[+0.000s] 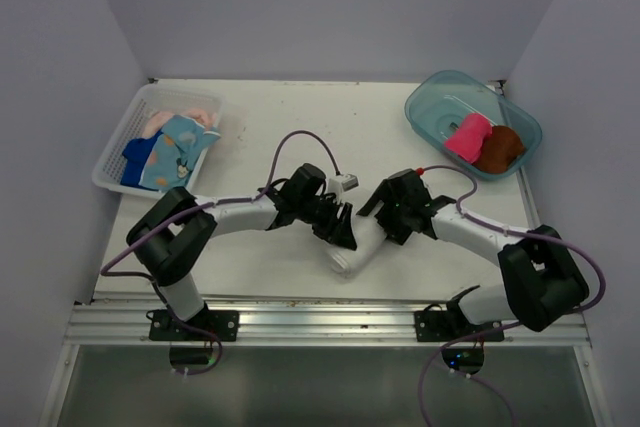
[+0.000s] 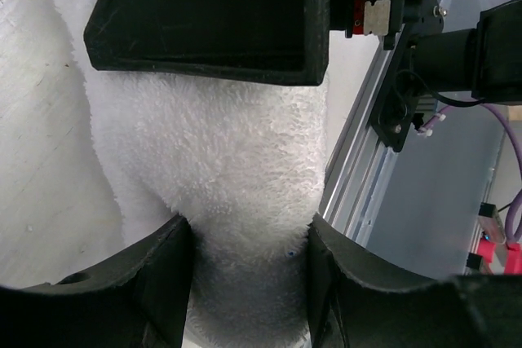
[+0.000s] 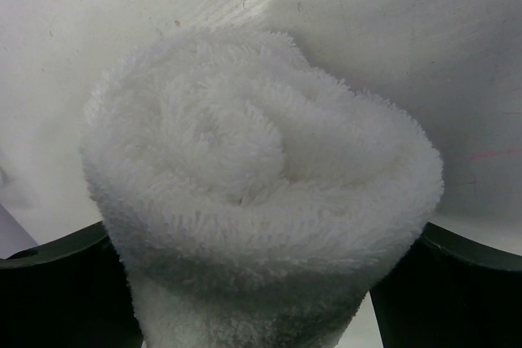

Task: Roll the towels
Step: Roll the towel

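A white towel, rolled into a thick cylinder, lies at the table's near middle between both arms. My left gripper is shut on one part of the roll, a finger pressed into each side. My right gripper stands open and wide, straddling the spiral end of the roll, with its fingers against the pile. A light blue cartoon towel, a royal blue one and a pale peach one lie unrolled in the basket. Hot pink and brown rolls sit in the tub.
The white lattice basket stands at the far left, the clear teal tub at the far right. The metal rail runs along the near table edge, close to the roll. Purple cables loop over both arms.
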Robot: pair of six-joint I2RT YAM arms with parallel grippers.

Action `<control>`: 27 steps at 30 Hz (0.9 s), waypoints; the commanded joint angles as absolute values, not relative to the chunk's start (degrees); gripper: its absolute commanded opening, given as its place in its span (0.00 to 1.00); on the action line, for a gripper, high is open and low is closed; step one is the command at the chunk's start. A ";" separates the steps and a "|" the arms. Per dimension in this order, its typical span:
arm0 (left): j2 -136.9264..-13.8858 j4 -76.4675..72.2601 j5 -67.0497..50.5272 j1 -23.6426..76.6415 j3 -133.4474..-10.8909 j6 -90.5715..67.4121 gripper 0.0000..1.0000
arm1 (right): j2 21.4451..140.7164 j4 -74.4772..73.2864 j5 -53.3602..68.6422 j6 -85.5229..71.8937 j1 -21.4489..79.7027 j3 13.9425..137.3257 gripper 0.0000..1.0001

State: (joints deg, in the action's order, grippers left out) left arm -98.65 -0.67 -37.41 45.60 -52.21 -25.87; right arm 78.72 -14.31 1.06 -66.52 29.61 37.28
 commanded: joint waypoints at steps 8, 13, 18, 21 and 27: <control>-100.72 -1.68 -43.51 44.82 -50.18 -29.01 0.58 | 81.65 -13.71 1.14 -65.30 30.15 37.53 0.66; -99.76 5.95 -37.72 44.82 -53.51 -26.55 0.93 | 81.91 -13.71 1.32 -64.69 30.15 38.14 0.40; -93.54 18.09 -29.55 44.56 -57.39 -22.41 0.99 | 81.57 -13.97 2.02 -61.63 29.97 38.93 0.32; -88.09 22.84 -28.48 43.16 -59.49 -21.71 0.99 | 81.21 -14.68 2.46 -58.90 29.62 41.30 0.30; -79.12 28.12 -32.85 32.64 -64.33 -20.22 0.99 | 81.74 -15.73 6.67 -55.82 25.93 46.05 0.19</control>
State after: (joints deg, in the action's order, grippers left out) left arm -84.07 23.42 -31.09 38.37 -60.69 -22.76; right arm 81.76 -15.51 4.03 -59.22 28.08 42.06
